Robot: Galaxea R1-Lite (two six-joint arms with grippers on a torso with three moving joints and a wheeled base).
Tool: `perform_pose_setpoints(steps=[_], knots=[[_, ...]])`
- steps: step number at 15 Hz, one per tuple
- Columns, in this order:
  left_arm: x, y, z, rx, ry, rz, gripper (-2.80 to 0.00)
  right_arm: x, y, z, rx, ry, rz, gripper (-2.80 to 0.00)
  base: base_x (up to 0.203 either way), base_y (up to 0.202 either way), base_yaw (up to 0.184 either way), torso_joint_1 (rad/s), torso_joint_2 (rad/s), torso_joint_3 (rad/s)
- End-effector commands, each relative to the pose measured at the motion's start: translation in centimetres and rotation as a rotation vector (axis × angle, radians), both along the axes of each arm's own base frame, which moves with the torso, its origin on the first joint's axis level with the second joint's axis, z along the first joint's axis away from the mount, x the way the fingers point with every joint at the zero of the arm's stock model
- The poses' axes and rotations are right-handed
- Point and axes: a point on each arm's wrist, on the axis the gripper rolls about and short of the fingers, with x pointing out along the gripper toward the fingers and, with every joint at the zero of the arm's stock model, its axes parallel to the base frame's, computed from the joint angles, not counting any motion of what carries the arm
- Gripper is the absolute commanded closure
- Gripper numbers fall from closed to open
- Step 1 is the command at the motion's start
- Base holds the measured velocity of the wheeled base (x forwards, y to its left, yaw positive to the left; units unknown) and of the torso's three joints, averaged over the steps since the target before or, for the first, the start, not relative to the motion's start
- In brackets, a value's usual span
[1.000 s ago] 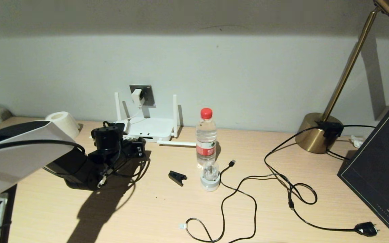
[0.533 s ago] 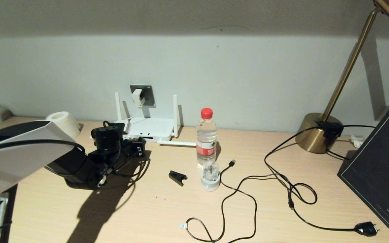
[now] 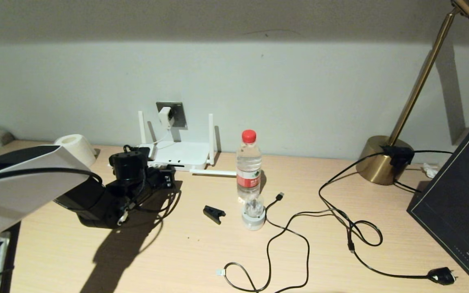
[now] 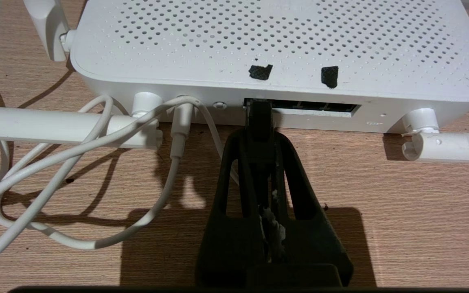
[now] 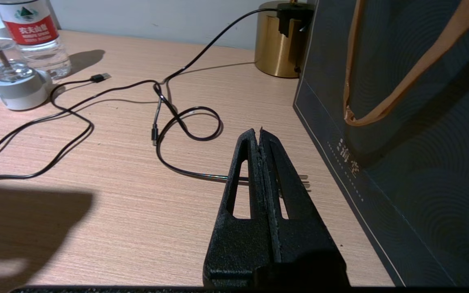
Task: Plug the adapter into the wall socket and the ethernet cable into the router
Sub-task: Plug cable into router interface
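Observation:
The white adapter (image 3: 164, 116) sits in the grey wall socket (image 3: 178, 115) on the back wall, and its white cord (image 4: 75, 158) runs down to the router. The white router (image 3: 179, 154) lies flat below the socket; the left wrist view shows its port edge (image 4: 312, 109). My left gripper (image 3: 168, 180) (image 4: 260, 136) is shut on the ethernet cable's dark connector (image 4: 259, 116), whose tip is at the leftmost port slot. The cable's slack loops beside that arm (image 3: 165, 205). My right gripper (image 5: 259, 132) is shut and empty, low over the table.
A water bottle (image 3: 248, 167), a small glass-domed white base (image 3: 253, 213) and a black clip (image 3: 214, 213) stand right of the router. A black USB cable (image 3: 280, 196), a mains plug (image 3: 442, 276), a brass lamp base (image 3: 381, 160), a dark bag (image 3: 458, 211) and a paper roll (image 3: 75, 148) ring the table.
My left gripper has held still at the router with the connector. Nothing has moved.

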Motion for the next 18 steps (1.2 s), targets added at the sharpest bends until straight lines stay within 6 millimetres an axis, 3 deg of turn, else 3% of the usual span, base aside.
perform_pose_setpoints(steps=[1,18], knots=[[-0.11,0.02,0.43,-0.002,-0.012,0.001,0.00,0.29,0.00,-0.96,-0.001,0.035,0.000,0.00,0.000,0.000,0.000,0.000,0.00,0.000],[0.12,0.11,-0.13,0.002,0.004,0.004,0.00,0.29,0.00,-0.96,0.000,0.035,0.000,0.00,0.000,0.000,0.000,0.000,0.00,0.000]])
